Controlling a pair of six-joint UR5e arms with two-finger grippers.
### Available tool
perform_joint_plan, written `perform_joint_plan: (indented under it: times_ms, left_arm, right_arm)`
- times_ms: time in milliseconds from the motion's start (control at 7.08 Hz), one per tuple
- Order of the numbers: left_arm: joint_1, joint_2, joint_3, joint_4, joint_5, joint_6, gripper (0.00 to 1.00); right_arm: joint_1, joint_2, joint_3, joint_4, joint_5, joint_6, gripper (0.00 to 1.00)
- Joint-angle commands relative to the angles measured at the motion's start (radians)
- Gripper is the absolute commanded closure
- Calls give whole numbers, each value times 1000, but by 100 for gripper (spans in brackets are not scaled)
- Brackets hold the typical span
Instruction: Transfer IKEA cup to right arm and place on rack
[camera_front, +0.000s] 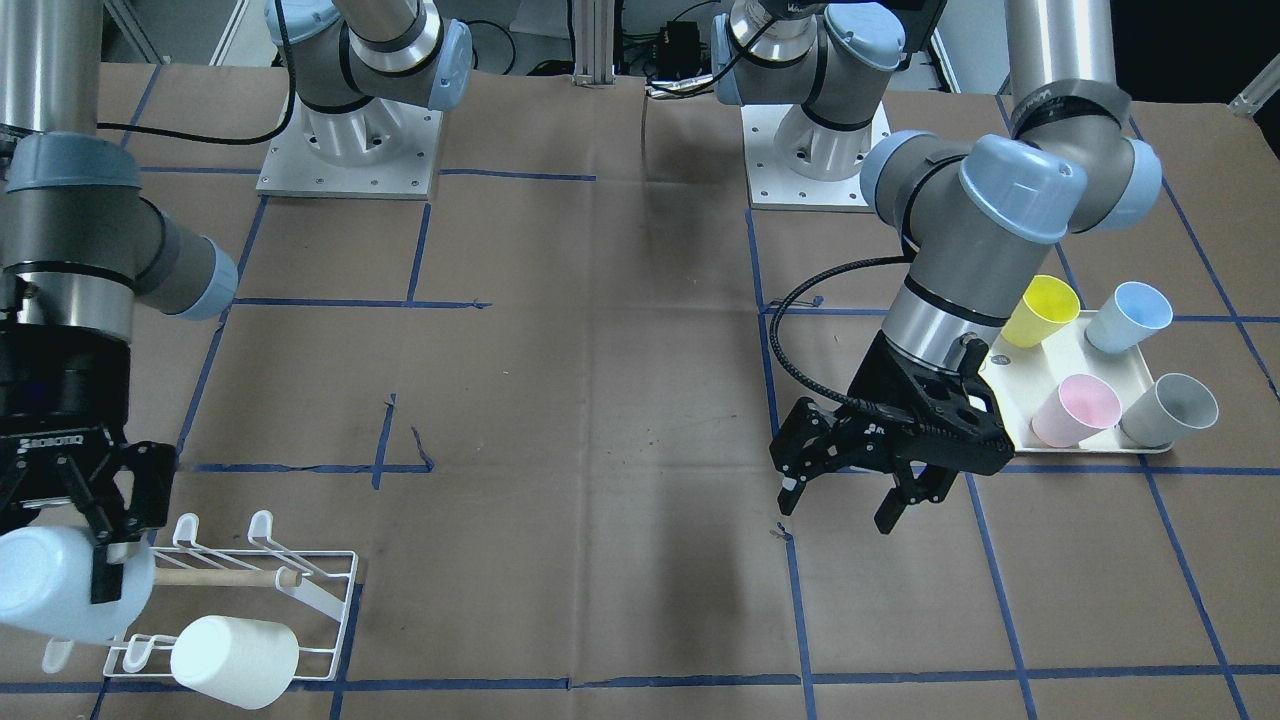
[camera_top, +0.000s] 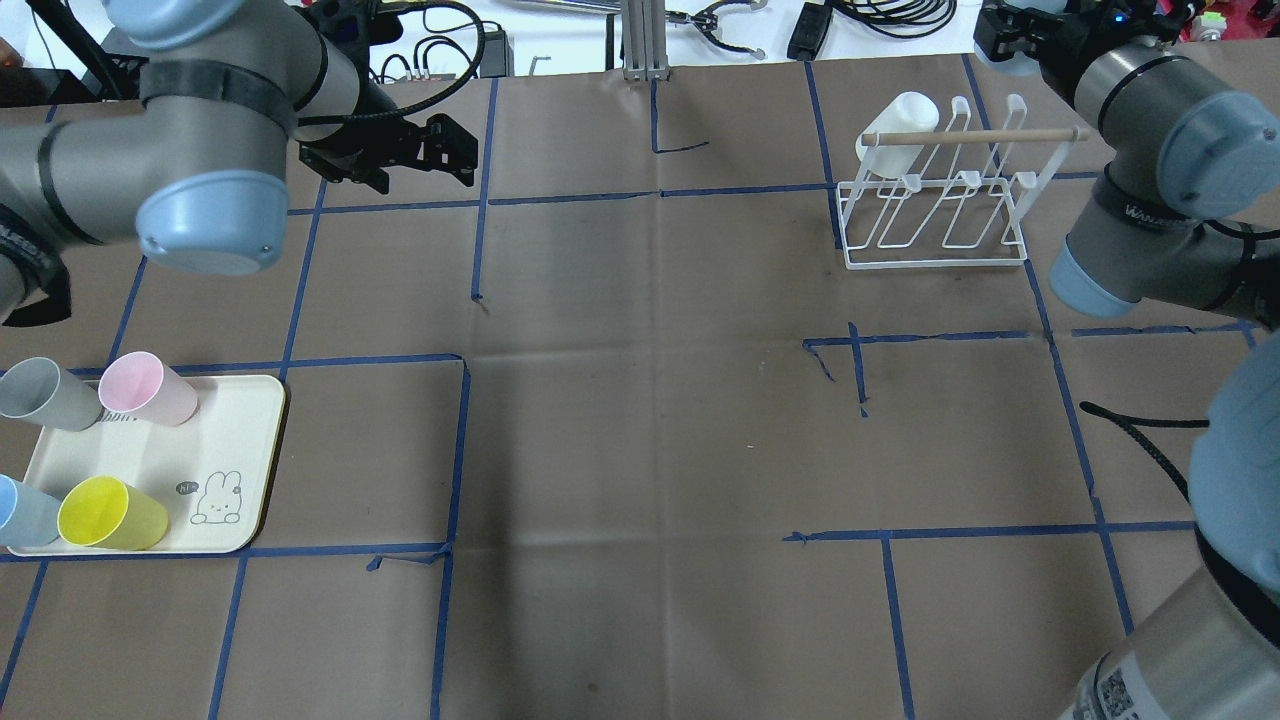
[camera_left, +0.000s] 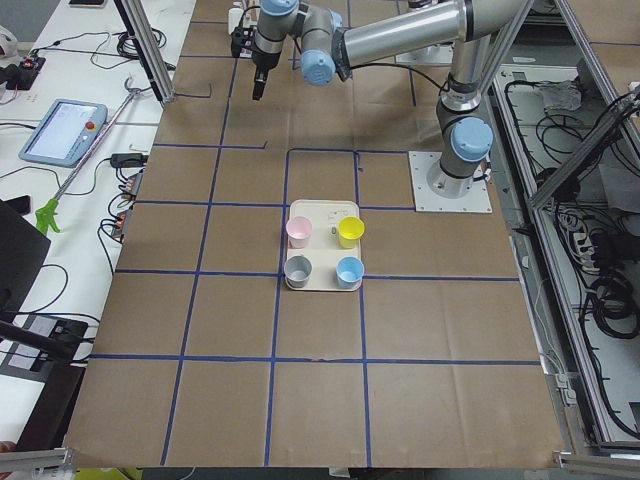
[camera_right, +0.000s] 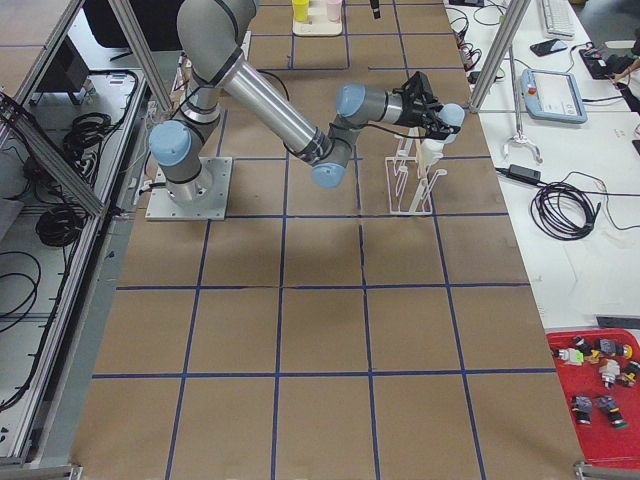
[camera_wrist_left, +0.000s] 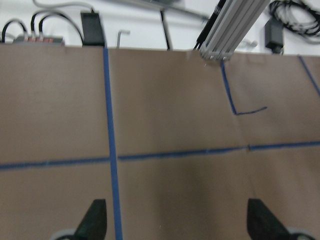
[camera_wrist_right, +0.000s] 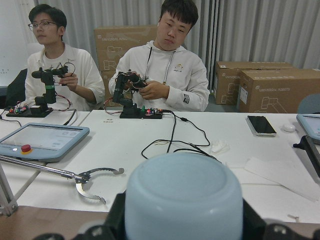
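The IKEA cup (camera_front: 55, 595), pale blue, lies on its side in my right gripper (camera_front: 90, 565), which is shut on it at the end of the rack (camera_front: 320, 590) by the wooden dowel. I cannot tell whether the cup touches a prong. The right wrist view shows the cup's rounded bottom (camera_wrist_right: 182, 200) filling the space between the fingers. A second cup, a white one (camera_front: 235, 660), hangs on the rack's front row, and in the overhead view this second cup (camera_top: 897, 125) sits by the dowel. My left gripper (camera_front: 835, 512) hovers open and empty over bare table beside the tray; the left wrist view shows its fingertips (camera_wrist_left: 95, 220) wide apart.
A cream tray (camera_front: 1040, 375) holds a yellow cup (camera_front: 1040, 310), a blue cup (camera_front: 1128, 317), a pink cup (camera_front: 1075, 410) and a grey cup (camera_front: 1168, 410). Brown paper with blue tape lines covers the table. Two people sit at a white desk (camera_wrist_right: 150, 135) beyond the table's far edge.
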Motion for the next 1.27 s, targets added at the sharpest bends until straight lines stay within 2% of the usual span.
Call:
perform_joint_plan:
  times_ms: [0, 282, 1130]
  left_arm:
    - [-9, 92, 52, -330, 56, -9, 1]
    - [-11, 132, 49, -366, 125, -9, 0]
    - [-12, 141, 58, -329, 125, -4, 0]
  right_arm:
    - [-44, 70, -32, -1, 10, -56, 72]
    - [-57, 97, -37, -1, 12, -56, 72]
    - [-52, 134, -20, -16, 13, -53, 72]
